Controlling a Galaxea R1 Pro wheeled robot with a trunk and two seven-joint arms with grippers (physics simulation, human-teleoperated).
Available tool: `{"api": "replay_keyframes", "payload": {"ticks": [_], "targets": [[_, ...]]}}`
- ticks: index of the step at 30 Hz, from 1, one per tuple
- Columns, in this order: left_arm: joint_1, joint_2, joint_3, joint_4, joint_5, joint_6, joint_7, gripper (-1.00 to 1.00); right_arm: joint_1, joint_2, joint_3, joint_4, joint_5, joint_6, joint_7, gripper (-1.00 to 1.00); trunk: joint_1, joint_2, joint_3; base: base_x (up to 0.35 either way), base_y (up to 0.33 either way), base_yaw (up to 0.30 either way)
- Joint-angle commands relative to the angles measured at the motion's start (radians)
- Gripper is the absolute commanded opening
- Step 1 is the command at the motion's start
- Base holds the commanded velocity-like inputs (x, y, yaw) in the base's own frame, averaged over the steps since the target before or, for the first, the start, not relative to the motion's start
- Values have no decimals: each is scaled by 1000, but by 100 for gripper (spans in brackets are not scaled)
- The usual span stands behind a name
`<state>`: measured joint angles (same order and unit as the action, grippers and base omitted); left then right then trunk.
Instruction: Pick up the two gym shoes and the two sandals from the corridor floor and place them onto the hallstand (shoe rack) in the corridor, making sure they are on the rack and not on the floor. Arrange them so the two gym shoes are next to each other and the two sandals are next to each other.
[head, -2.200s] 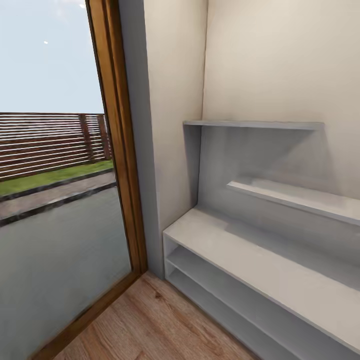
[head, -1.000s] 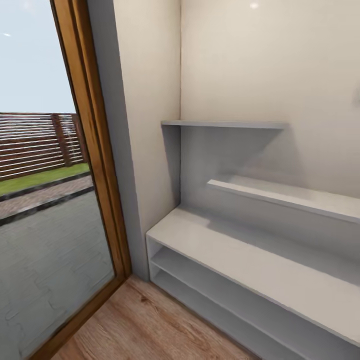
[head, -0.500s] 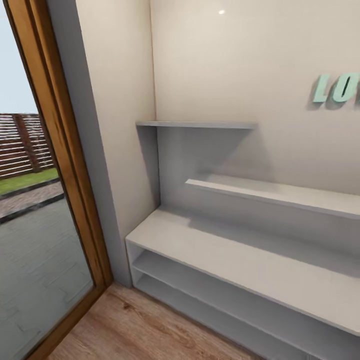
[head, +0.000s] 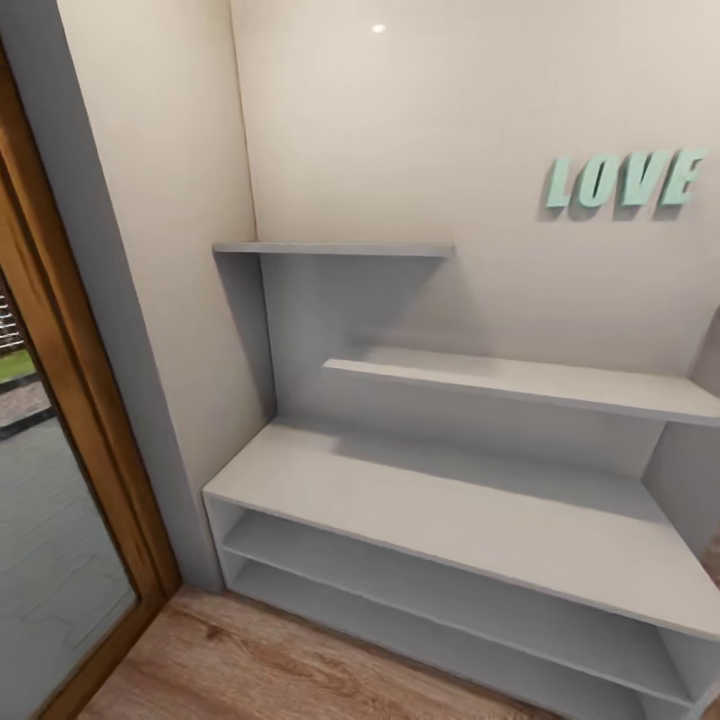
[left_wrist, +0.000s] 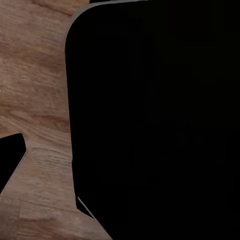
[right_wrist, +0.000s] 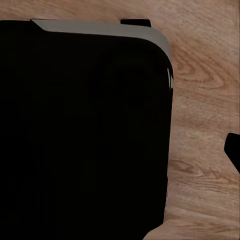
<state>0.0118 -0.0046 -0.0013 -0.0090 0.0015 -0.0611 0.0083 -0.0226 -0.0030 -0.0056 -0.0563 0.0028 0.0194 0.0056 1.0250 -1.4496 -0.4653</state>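
Head view: we're looking at the hallstand, a wide light-grey unit against the cream wall, with a low two-tier open base, a grey back panel and two stepped upper shelves. Every tier on show is bare. Mint letters spelling LOVE hang on the wall above it, a wood-framed glass door stands to the left, and a strip of corridor floor runs along the bottom. No gym shoes or sandals here, so I can't say where they lie; I'd judge the robot is on its way and looking for them.

Left wrist view: a big black body of the robot blocks most of the frame, with wood-plank floor beside it. The left pincer's fingers can't be made out, so whether they're apart or together I cannot tell.

Right wrist view: same story, black bulk over plank floor, and again I cannot tell how the right pincer stands.

On handling, as a judgement: sneakers should be light with a fairly stiff sole and soft upper, so pinching the heel collar or side wall looks safest. The sandals are flatter, with floppy straps, so better to grip across the sole edge.
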Motion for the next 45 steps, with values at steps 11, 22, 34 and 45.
{"api": "replay_keyframes", "payload": {"ticks": [11,22,34,45], "targets": [[-6,10,-1,-3,-1,-7,2,100,0,-9,-1,-72,0,4,-2,100,0,0,-1,0,0,-300],[-27,25,-1,-222,0,-122,0,100,0,-22,-2,-311,0,8,-9,100,0,0,-1,0,0,-300],[-145,13,-6,-307,-7,-141,-13,100,0,-21,0,-441,4,4,-10,100,0,0,-2,0,0,-300],[-158,17,-5,-302,-6,-230,-20,100,0,-16,-1,-490,-11,-2,-4,100,0,0,-4,0,0,-300]]}}
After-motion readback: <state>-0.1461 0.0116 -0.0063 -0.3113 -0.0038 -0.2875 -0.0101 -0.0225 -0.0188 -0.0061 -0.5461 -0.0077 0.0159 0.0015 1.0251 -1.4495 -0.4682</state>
